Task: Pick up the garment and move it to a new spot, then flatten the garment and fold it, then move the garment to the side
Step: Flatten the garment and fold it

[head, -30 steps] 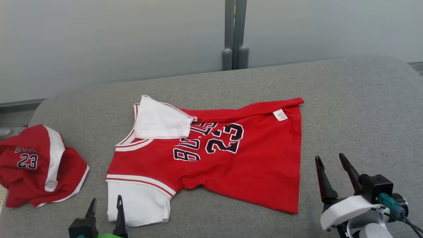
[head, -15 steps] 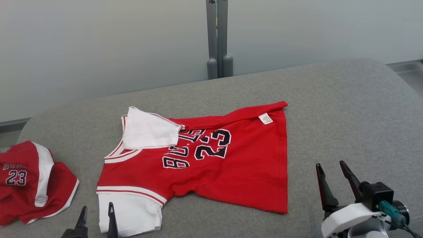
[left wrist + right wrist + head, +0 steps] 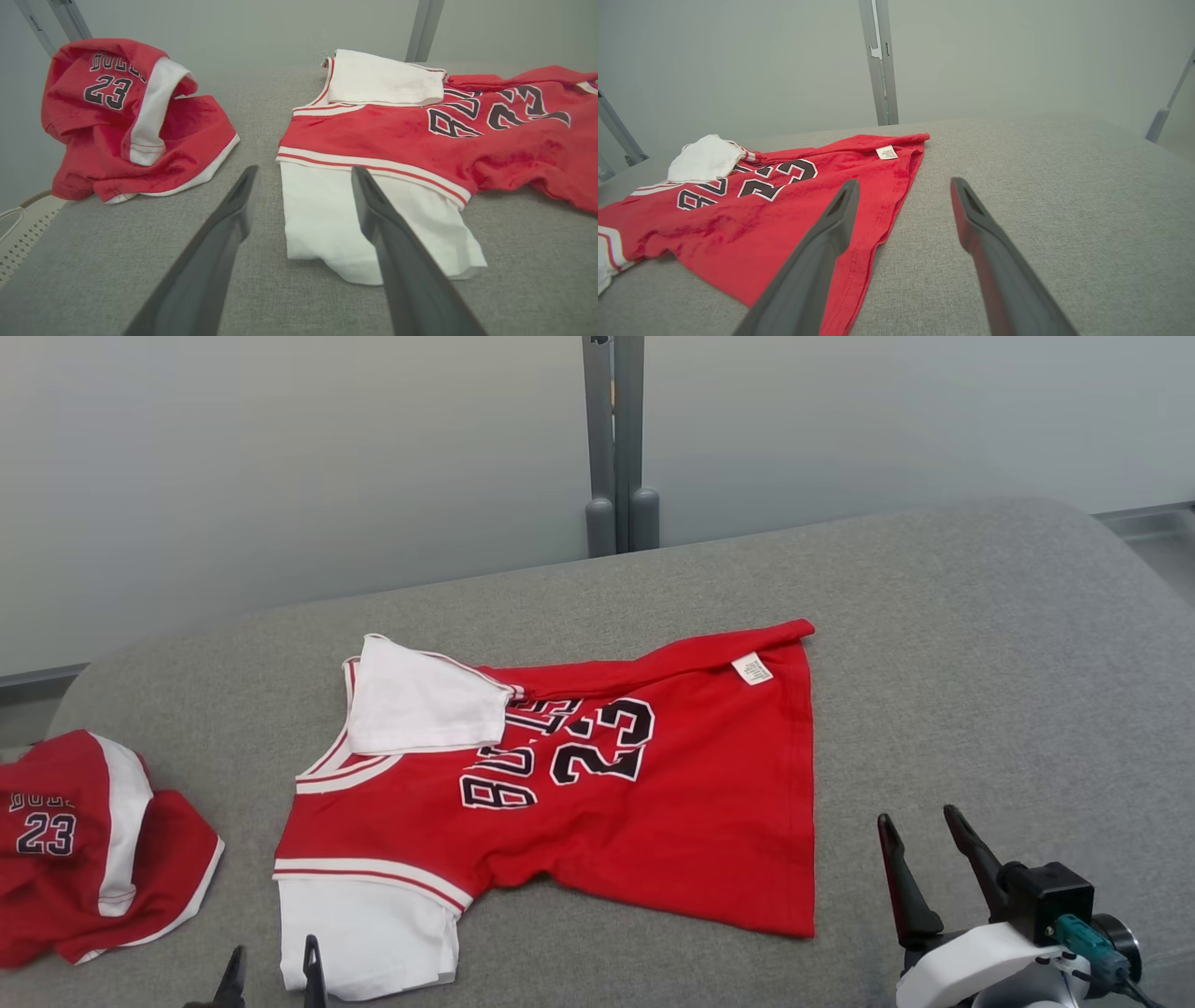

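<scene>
The garment (image 3: 653, 831), a red jersey with white sleeves and "23" on it, lies spread on the grey cushion, collar to the left and hem to the right. Its far sleeve (image 3: 415, 709) is folded onto the chest, and its far side edge is turned in, showing a white label. My left gripper (image 3: 272, 959) is open at the bottom edge, just before the near white sleeve (image 3: 327, 219); in the left wrist view the left gripper (image 3: 303, 172) holds nothing. My right gripper (image 3: 917, 819) stands open, right of the hem's near corner (image 3: 840, 280), holding nothing.
A second red garment (image 3: 84, 849) with a white stripe and "23" lies crumpled at the cushion's left edge. The grey cushion (image 3: 980, 663) stretches bare to the right of the jersey. A grey post (image 3: 614, 439) stands against the pale wall behind.
The head camera has turned, shifting the whole picture left. Both grippers sit a little lower in the view than before, still open. The jersey lies as it did.
</scene>
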Tool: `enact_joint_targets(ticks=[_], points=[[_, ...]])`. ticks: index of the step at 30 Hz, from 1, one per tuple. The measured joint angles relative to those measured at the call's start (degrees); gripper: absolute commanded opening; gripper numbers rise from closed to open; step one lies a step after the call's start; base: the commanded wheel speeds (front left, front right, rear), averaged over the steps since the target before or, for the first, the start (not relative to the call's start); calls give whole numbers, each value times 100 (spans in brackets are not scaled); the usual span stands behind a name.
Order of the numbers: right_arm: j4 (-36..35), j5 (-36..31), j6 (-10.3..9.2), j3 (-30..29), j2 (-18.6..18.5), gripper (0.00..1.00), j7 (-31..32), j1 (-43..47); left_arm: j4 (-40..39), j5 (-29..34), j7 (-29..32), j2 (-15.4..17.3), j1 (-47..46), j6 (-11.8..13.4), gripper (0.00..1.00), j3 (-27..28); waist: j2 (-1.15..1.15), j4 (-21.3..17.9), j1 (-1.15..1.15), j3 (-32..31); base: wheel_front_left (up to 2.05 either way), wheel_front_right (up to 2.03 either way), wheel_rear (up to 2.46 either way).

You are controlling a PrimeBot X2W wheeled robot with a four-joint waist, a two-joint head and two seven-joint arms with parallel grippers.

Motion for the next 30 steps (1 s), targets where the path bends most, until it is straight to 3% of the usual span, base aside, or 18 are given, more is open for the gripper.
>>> enact_joint_targets(ticks=[7,20,30], points=[[331,118,0,289,-12,100,0,-12,525,-40,1,-9,-162,-169,100,38,0,63,0,185,0,0,0],[1166,265,0,798,83,100,0,-157,817,1,1,-14,-493,-247,100,70,0,166,0,536,0,0,0],[1610,433,0,803,162,100,0,-386,917,25,1,-16,-653,-281,100,-52,0,330,0,755,0,0,0]])
